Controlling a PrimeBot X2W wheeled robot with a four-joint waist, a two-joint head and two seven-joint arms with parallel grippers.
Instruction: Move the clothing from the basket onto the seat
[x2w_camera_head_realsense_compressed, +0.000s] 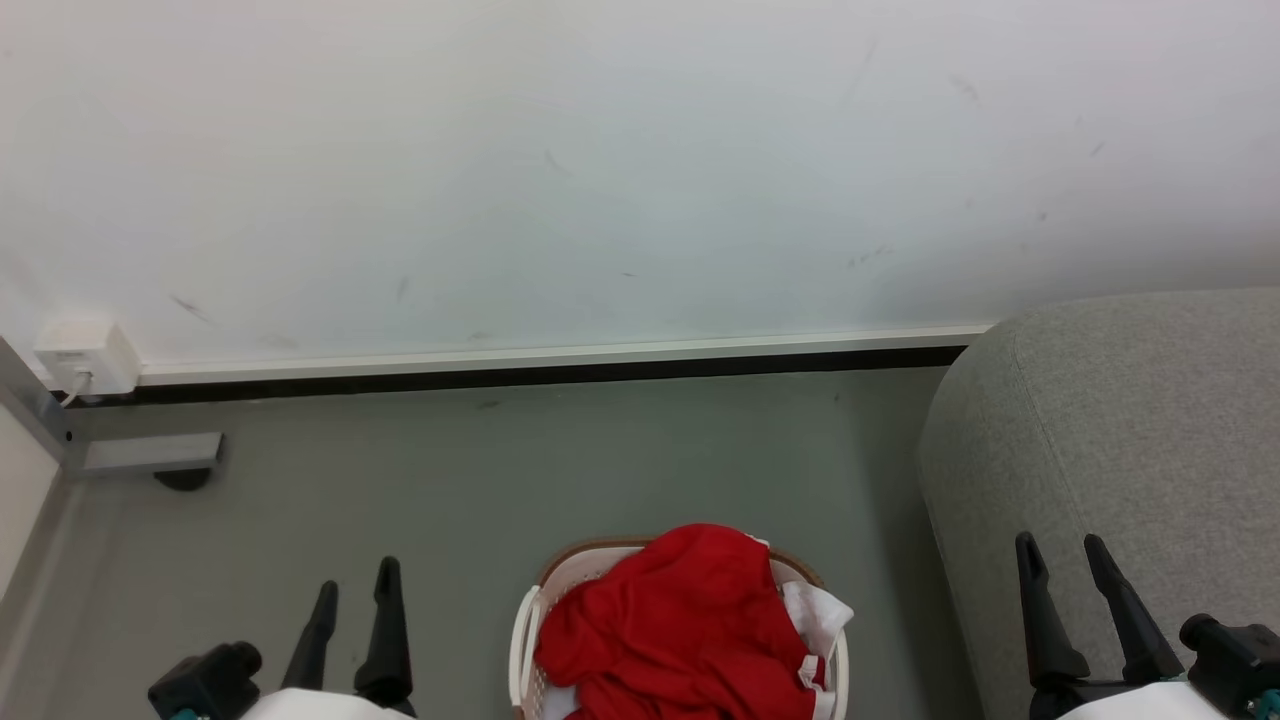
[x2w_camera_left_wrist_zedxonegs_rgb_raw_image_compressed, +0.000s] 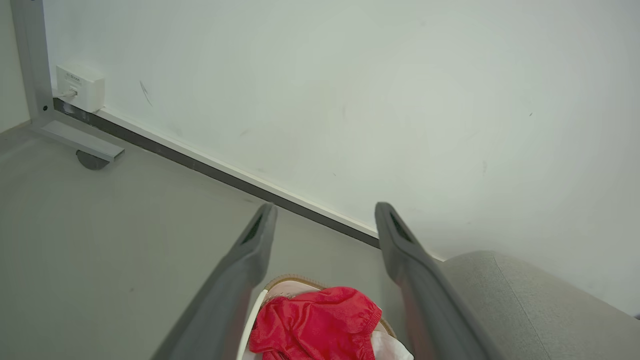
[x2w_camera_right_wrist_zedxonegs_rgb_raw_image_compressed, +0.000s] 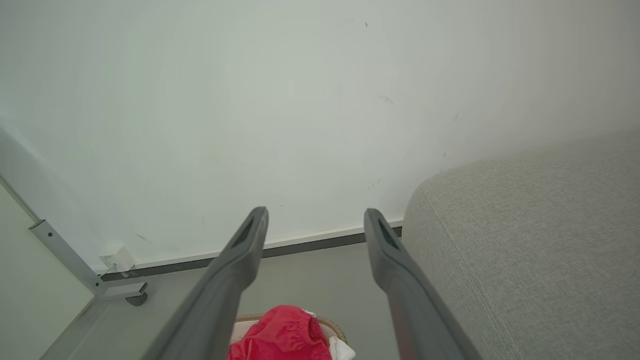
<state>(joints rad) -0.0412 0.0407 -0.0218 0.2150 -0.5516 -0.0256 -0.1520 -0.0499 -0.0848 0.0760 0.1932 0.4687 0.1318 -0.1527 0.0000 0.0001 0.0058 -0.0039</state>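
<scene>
Red clothing (x2w_camera_head_realsense_compressed: 670, 630) with white trim is piled in the white basket (x2w_camera_head_realsense_compressed: 522, 640) on the floor at the bottom middle of the head view. The grey seat (x2w_camera_head_realsense_compressed: 1120, 450) rises to its right. My left gripper (x2w_camera_head_realsense_compressed: 355, 580) hangs open over the floor left of the basket. My right gripper (x2w_camera_head_realsense_compressed: 1062, 555) stands open over the seat's front edge. The left wrist view shows the clothing (x2w_camera_left_wrist_zedxonegs_rgb_raw_image_compressed: 315, 325) in the basket (x2w_camera_left_wrist_zedxonegs_rgb_raw_image_compressed: 250, 325) below my open left gripper (x2w_camera_left_wrist_zedxonegs_rgb_raw_image_compressed: 325, 212), and the seat (x2w_camera_left_wrist_zedxonegs_rgb_raw_image_compressed: 540, 305). In the right wrist view the clothing (x2w_camera_right_wrist_zedxonegs_rgb_raw_image_compressed: 280, 335) lies below my open right gripper (x2w_camera_right_wrist_zedxonegs_rgb_raw_image_compressed: 315, 217), beside the seat (x2w_camera_right_wrist_zedxonegs_rgb_raw_image_compressed: 530, 240).
A white wall (x2w_camera_head_realsense_compressed: 600, 170) with a dark baseboard (x2w_camera_head_realsense_compressed: 540, 375) stands behind the basket. A white wall box (x2w_camera_head_realsense_compressed: 88, 355) and a grey metal frame foot (x2w_camera_head_realsense_compressed: 150, 455) sit at the far left. Grey floor (x2w_camera_head_realsense_compressed: 550, 470) lies between wall and basket.
</scene>
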